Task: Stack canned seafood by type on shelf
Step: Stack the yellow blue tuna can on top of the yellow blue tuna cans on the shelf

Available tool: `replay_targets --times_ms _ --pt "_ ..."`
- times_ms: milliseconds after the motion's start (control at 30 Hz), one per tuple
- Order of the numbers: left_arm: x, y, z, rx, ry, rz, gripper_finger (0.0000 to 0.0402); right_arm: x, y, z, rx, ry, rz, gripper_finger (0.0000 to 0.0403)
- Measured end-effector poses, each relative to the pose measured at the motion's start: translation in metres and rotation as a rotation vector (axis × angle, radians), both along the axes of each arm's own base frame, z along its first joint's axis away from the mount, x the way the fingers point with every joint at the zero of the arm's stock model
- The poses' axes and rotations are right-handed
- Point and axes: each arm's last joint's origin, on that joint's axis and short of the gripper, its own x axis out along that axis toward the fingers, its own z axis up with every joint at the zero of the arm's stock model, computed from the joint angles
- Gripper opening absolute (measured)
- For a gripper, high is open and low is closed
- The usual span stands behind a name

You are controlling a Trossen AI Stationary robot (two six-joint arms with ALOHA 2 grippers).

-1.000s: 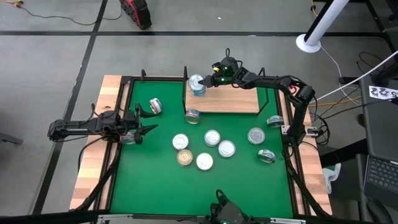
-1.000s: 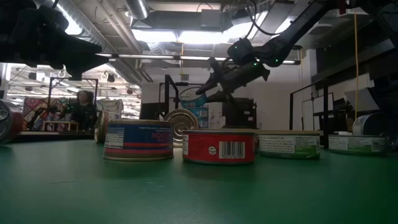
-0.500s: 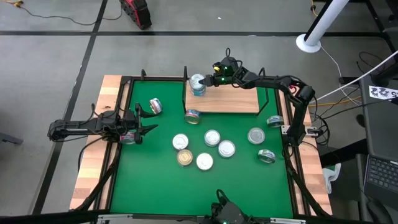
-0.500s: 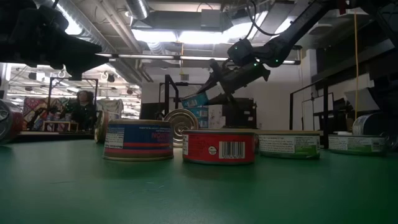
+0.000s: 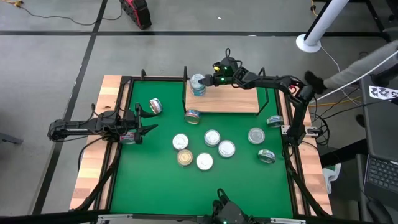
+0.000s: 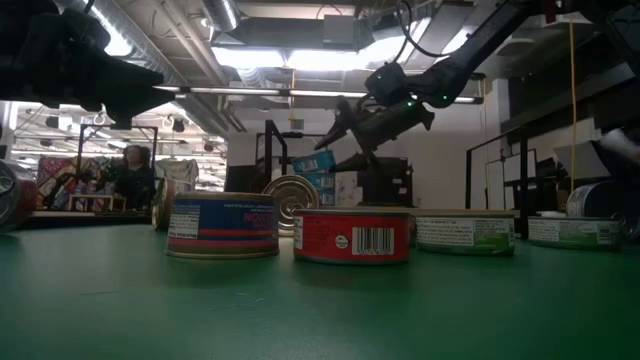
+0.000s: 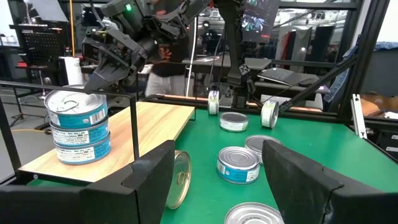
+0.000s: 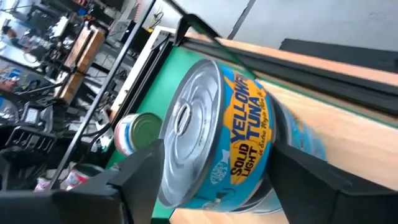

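Note:
Three teal-blue tins stand stacked on the far left corner of the light-wood shelf. The stack also shows in the left wrist view, and its top tin fills the right wrist view. My right gripper hovers open at the stack, a finger on either side of the top tin, apparently clear of it. My left gripper waits open near the mat's left edge. Several more tins lie on the green mat.
One tin leans at the shelf's front edge and another stands on its rim to the left. Several lie flat mid-mat around, with others at the right. Black wire rails frame the shelf. A person's leg and shoe show beyond the right side.
My right gripper has opened its fingers at the shelf's far left corner and let go of the top teal tin, which stays on the two lower ones. A person's leg and shoe have come into view beyond the table's right side.

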Motion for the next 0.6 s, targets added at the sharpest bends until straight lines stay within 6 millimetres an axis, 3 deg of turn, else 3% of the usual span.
replay_targets --times_ms 600 --pt "0.0 0.0 0.0001 0.0 0.0 0.0 0.0239 0.0029 -0.0033 0.0091 -0.148 0.017 0.028 0.0285"
